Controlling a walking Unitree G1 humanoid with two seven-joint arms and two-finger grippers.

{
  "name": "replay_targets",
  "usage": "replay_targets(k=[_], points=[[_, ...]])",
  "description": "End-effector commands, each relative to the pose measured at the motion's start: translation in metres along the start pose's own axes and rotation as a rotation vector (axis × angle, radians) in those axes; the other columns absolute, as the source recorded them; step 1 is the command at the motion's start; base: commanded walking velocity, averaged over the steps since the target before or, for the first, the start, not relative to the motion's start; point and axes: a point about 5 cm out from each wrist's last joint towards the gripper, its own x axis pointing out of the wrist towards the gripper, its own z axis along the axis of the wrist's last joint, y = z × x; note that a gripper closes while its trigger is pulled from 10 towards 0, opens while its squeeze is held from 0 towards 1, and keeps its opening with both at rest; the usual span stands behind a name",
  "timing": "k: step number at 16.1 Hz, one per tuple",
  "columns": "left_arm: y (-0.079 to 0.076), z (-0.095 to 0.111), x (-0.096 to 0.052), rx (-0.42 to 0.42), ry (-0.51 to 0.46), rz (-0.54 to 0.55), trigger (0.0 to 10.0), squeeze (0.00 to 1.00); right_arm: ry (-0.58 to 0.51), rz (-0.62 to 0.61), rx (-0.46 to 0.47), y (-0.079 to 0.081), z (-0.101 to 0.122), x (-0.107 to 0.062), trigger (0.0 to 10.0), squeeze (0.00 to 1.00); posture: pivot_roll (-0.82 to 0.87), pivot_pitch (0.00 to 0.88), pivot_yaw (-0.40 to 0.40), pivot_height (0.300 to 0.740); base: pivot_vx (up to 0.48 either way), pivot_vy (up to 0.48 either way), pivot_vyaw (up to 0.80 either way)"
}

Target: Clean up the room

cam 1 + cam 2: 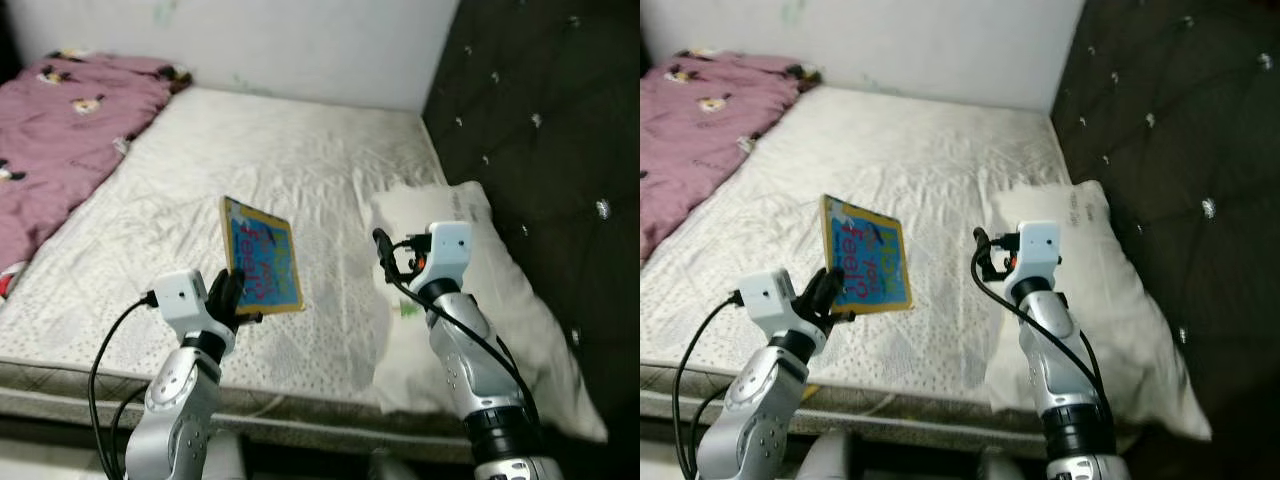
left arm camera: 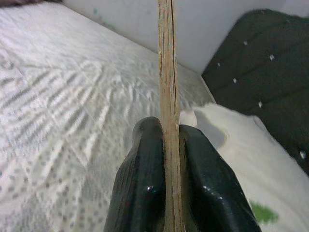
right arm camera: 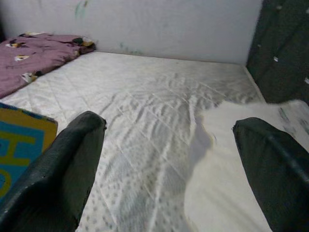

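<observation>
The book with the yellow border and blue cover carries large slanted lettering; "feel?" can be read along its far-left side (the other words are too small and tilted to make out). Nothing else bears readable writing.

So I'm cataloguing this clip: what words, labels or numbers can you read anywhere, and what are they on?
"feel?" and, to the right of it, what looks like "you": large coloured letters running sideways on the blue cover of the yellow-edged book held by the left gripper.
"H": one large yellow letter on the book's corner in the right wrist view; the rest is cut off.
Green mark on the white pillow: too blurred to read.
Cartoon prints on the pink blanket: no legible text.
</observation>
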Motion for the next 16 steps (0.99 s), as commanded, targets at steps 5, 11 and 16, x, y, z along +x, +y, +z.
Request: replay_targets(k=[5, 11, 16], points=[[-0.0161, 0.0068, 0.0056, -0.041, -0.049, -0.039, 10.0, 0.0, -0.006, 0.017, -0.018, 0.0003, 0.0016, -0.0015, 10.0, 0.0, 0.03, 0.0, -0.062, 0.621, 0.0, 0.0, 0.0], [-0.0181, 0.0072, 0.0077, -0.042, -0.051, -0.054, 10.0, 0.0, -0.001, 0.027, -0.023, 0.0027, 0.0004, -0.0014, 10.0, 0.0, 0.03, 0.0, -0.062, 0.621, 0.0, 0.0, 0.0], [-0.0192, 0.0075, 0.0078, -0.046, -0.052, -0.062, 10.0, 0.0, 0.0, 0.035, -0.017, 0.0041, 0.0001, -0.0018, 10.0, 0.0, 0.03, 0.0, -0.062, 0.576, 0.0, 0.0, 0.0]])
